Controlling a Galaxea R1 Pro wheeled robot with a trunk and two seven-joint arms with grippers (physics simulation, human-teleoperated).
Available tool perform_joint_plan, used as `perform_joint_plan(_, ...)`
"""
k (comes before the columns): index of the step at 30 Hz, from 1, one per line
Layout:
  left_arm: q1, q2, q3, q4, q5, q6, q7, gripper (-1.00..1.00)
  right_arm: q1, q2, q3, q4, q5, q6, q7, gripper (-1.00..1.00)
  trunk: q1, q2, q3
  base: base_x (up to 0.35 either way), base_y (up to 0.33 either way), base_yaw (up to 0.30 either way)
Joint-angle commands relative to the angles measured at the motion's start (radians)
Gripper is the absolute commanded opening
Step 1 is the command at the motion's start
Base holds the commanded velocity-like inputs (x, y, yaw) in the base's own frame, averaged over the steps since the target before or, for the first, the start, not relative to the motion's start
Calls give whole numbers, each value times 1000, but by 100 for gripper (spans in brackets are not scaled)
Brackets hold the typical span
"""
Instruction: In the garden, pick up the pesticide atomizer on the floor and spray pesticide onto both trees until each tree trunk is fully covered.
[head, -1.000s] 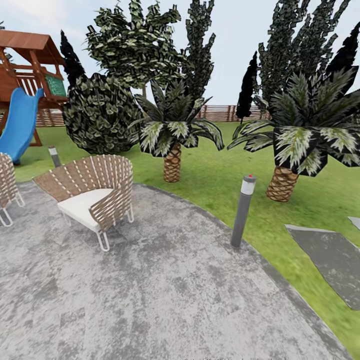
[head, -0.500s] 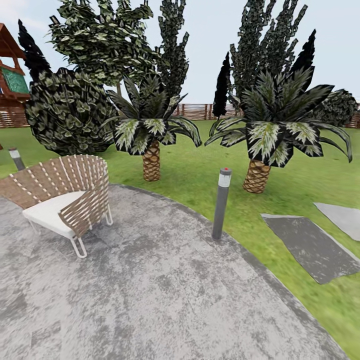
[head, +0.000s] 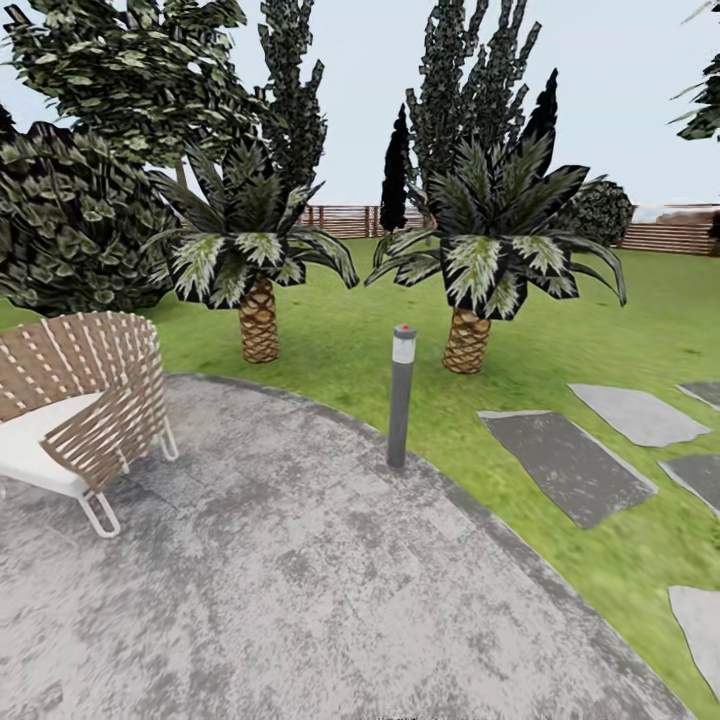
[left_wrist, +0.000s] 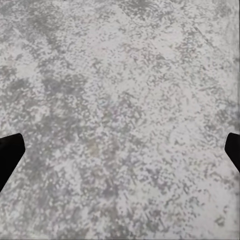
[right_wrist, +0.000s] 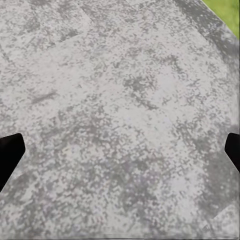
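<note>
Grey mottled stone patio (head: 330, 590) lies under both wide-spread, empty grippers – left gripper (left_wrist: 120, 150), right gripper (right_wrist: 120, 150) – carried low for travel, I judge. Green fenced lawn (head: 620, 300) lies ahead; I cannot spot the atomizer but can spot two thick-trunked trees.

Head camera has panned right; chair (head: 75, 405) nears frame edge

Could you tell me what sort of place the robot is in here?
It looks like a garden or backyard: a green lawn ringed by a wooden slat fence, with two short palms, a paved patio holding a wicker chair, and a bollard light.
</note>
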Motion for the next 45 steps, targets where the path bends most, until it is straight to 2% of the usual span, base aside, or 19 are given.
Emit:
perform_joint_plan(1, 0, 0, 0, 0, 0, 0, 0, 100, 0, 0, 0, 0, 0, 0, 0, 100, 4, -7, -3, 0, 0, -299)
perform_joint_plan(23, 0, 0, 0, 0, 0, 0, 1, 100, 0, 0, 0, 0, 0, 0, 0, 100, 88, -161, -72, 0, 0, -300)
perform_joint_plan(45, 0, 2, 0, 0, -1, 0, 2, 100, 0, 0, 0, 0, 0, 0, 0, 100, 88, -161, -72, 0, 0, -300)
